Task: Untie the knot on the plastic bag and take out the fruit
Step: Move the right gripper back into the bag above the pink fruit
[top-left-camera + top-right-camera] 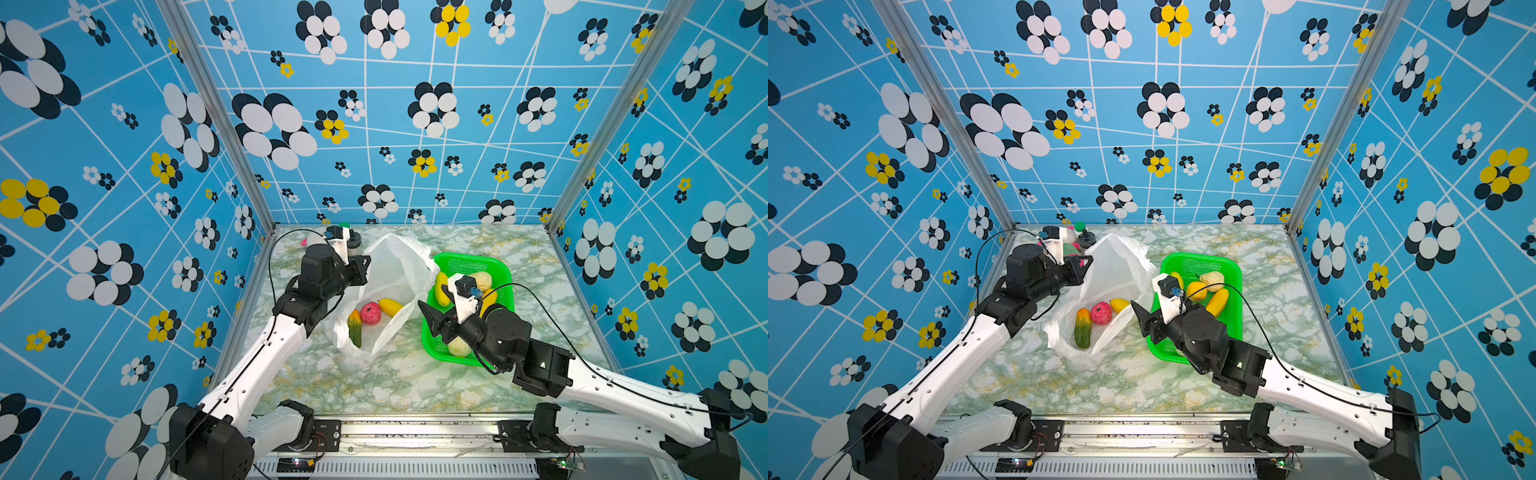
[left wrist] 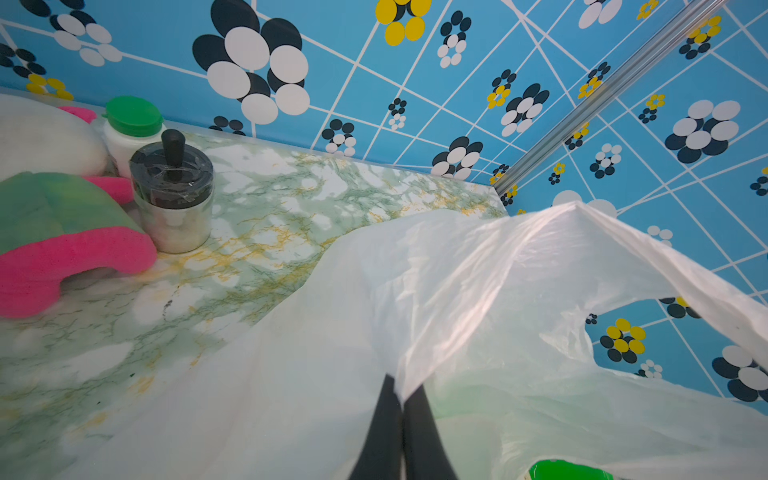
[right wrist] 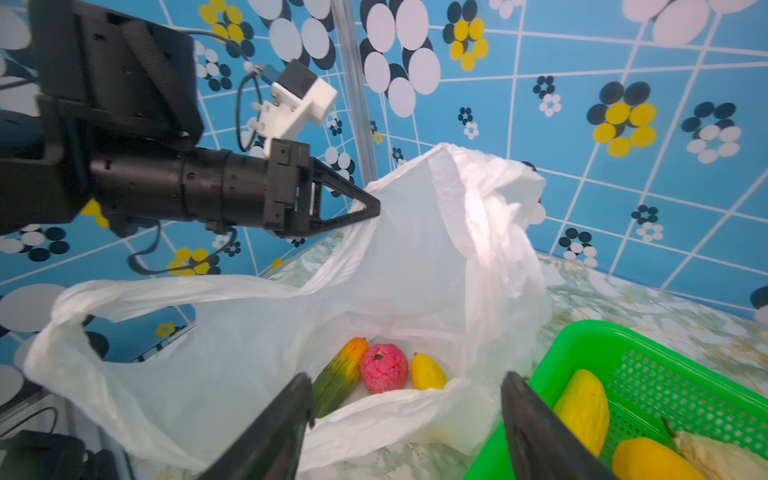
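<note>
Now the left hand [image 3: 374, 210] pinches the bag [image 3: 415, 270] by its rim; the right hand [image 3: 406, 378], wide and empty, hovers between bag and basket [image 3: 582, 330]; three fruit [image 3: 383, 368] lie inside the bag.

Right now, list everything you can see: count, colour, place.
plastic bag: one, translucent white, table centre, mouth open
fruit in the bag: three, green-orange, pink-red, yellow
green basket: one, right of the bag
fruit in the basket: at least four, yellow, orange, cream; some partly hidden
plush toy: one, pink, green and white, far left corner
bottle: one, white with green cap, beside the toy
canister: one, metal with black lid, beside the bottle
table: one, green-veined marble
left jaws: black, shut on the bag's rim
right jaws: black, open, between bag and basket
</note>
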`<action>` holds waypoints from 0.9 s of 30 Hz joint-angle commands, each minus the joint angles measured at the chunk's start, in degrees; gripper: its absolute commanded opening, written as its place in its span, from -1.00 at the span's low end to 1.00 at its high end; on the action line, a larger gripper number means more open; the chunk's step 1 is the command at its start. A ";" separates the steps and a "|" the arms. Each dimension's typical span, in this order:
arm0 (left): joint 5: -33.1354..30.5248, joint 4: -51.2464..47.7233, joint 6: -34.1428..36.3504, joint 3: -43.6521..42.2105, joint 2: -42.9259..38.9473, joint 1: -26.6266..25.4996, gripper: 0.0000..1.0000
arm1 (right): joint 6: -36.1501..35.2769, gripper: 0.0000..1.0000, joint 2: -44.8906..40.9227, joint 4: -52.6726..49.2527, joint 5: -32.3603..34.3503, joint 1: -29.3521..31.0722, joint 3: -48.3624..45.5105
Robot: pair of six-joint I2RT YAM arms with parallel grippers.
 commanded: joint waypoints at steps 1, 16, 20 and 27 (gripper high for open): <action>-1.71 -1.67 1.69 2.32 0.98 -0.02 -1.00 | 0.19 0.47 5.28 4.02 -7.64 0.77 2.42; -1.94 -2.93 3.04 2.88 0.67 -0.09 -1.00 | 14.14 0.13 40.08 3.51 -5.79 -3.92 18.54; -1.41 -2.88 3.40 3.30 0.73 -0.16 -1.00 | 16.98 0.02 44.90 -0.04 -4.40 -5.79 21.41; -1.29 -3.95 3.88 4.57 0.28 -0.31 -1.00 | 18.76 0.01 46.43 -1.14 2.70 -6.37 20.47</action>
